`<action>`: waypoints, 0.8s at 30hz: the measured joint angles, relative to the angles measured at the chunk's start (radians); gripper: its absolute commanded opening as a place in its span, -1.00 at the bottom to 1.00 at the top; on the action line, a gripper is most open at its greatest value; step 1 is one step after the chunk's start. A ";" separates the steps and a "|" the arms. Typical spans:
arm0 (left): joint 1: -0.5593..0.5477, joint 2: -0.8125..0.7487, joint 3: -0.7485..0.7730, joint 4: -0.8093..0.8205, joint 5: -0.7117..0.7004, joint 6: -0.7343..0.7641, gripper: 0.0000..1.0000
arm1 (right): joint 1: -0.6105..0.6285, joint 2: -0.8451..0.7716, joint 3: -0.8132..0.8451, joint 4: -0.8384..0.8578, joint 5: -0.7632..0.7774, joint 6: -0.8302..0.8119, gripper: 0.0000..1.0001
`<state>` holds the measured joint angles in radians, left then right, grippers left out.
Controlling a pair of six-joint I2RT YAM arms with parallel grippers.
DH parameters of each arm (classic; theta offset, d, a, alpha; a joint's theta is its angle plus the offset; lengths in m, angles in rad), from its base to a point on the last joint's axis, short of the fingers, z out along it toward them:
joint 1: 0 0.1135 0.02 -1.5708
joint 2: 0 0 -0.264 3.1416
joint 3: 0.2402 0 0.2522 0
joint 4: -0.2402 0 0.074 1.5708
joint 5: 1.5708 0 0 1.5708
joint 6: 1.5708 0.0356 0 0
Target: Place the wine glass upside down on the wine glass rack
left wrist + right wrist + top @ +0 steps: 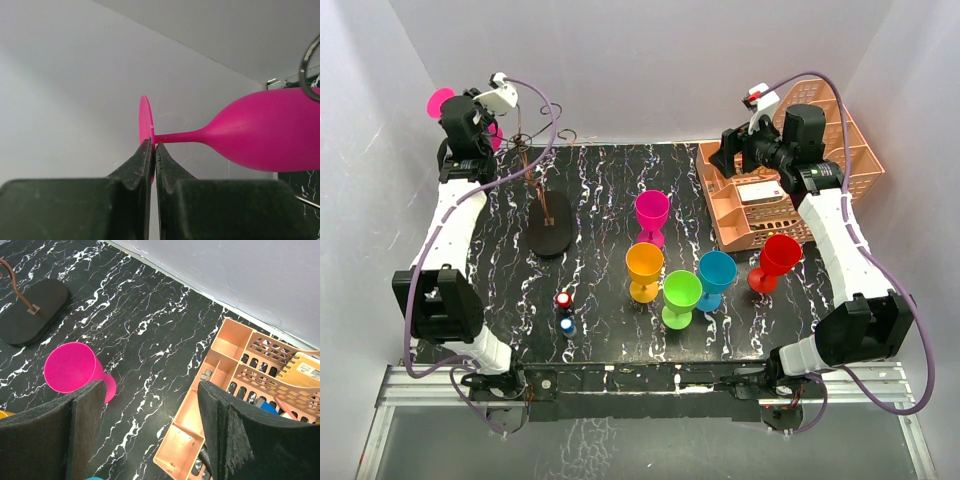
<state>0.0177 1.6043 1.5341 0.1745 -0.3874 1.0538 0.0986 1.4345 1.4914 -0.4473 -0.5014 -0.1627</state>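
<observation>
left gripper is clamped on the foot of the pink wine glass, held sideways with its bowl beside the scroll arms of the wine glass rack. right gripper has its jaws spread and holds nothing.

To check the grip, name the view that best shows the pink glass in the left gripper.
Left wrist: the held pink glass lies sideways, its foot pinched in the left gripper. The top view shows only its foot and a sliver of bowl; the right wrist misses it.

lab booth: white walls, marbled table
</observation>
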 measured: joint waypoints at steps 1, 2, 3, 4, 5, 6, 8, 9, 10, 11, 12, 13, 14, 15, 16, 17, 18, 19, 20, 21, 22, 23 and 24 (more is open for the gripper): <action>0.000 -0.009 -0.010 -0.005 0.024 0.013 -1.00 | -0.002 0.000 -0.002 0.001 -0.003 0.000 0.60; 0.000 -0.014 -0.013 -0.014 0.045 0.025 -1.00 | -0.003 0.000 -0.003 0.002 -0.007 0.000 0.60; 0.000 -0.018 -0.013 -0.021 0.065 0.033 -1.00 | -0.004 0.000 -0.003 0.003 -0.011 0.000 0.60; 0.000 -0.021 -0.013 -0.028 0.085 0.040 -1.00 | -0.005 0.000 -0.004 0.006 -0.016 0.000 0.60; 0.000 -0.025 -0.012 -0.038 0.103 0.046 -1.00 | -0.007 0.000 -0.007 0.013 -0.022 0.000 0.60; 0.000 -0.028 -0.011 -0.051 0.120 0.050 -1.00 | -0.008 -0.001 -0.014 0.021 -0.028 0.000 0.60; 0.000 -0.031 -0.001 -0.089 0.153 0.051 -1.00 | -0.009 -0.002 -0.026 0.026 -0.038 0.001 0.60; 0.000 -0.031 0.006 -0.105 0.166 0.051 -1.00 | -0.009 -0.002 -0.032 0.026 -0.044 0.003 0.60; 0.000 -0.032 0.017 -0.126 0.179 0.050 -1.00 | -0.009 -0.002 -0.035 0.026 -0.048 0.003 0.60; 0.000 -0.032 0.027 -0.145 0.194 0.050 -1.00 | -0.009 -0.001 -0.036 0.026 -0.050 0.003 0.60; 0.000 -0.032 0.039 -0.164 0.209 0.051 -1.00 | -0.010 -0.001 -0.037 0.026 -0.053 0.003 0.60; 0.000 -0.032 0.047 -0.177 0.218 0.051 -1.00 | -0.010 -0.001 -0.038 0.028 -0.056 0.003 0.60; 0.000 -0.034 0.054 -0.191 0.229 0.052 -1.00 | -0.010 -0.001 -0.038 0.030 -0.056 0.003 0.60; 0.000 -0.035 0.060 -0.203 0.240 0.054 -1.00 | -0.010 -0.001 -0.040 0.032 -0.058 0.003 0.60; 0.000 -0.037 0.063 -0.211 0.249 0.055 -1.00 | -0.010 -0.001 -0.043 0.032 -0.060 0.003 0.60; 0.000 -0.039 0.064 -0.221 0.258 0.057 -1.00 | -0.010 -0.001 -0.044 0.032 -0.060 0.003 0.60; 0.000 -0.040 0.067 -0.233 0.266 0.058 -1.00 | -0.010 -0.001 -0.047 0.032 -0.060 0.003 0.60; 0.000 -0.040 0.069 -0.243 0.274 0.061 -1.00 | -0.010 -0.001 -0.049 0.032 -0.061 0.003 0.60; 0.000 -0.040 0.072 -0.256 0.284 0.063 -1.00 | -0.010 -0.001 -0.050 0.032 -0.063 0.003 0.60; -0.001 -0.040 0.075 -0.267 0.293 0.065 -1.00 | -0.010 -0.001 -0.050 0.032 -0.064 0.003 0.60; -0.002 -0.040 0.078 -0.277 0.301 0.066 -1.00 | -0.010 -0.001 -0.050 0.033 -0.066 0.003 0.60; -0.005 -0.041 0.080 -0.289 0.309 0.069 -1.00 | -0.010 -0.001 -0.050 0.033 -0.068 0.003 0.60; -0.006 -0.041 0.083 -0.298 0.316 0.071 -1.00 | -0.010 -0.001 -0.050 0.033 -0.070 0.003 0.60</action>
<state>0.0113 1.5635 1.6173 -0.1238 -0.0715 1.1252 0.0887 1.4334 1.4414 -0.4141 -0.5713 -0.1596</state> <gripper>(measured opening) 0.021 0.800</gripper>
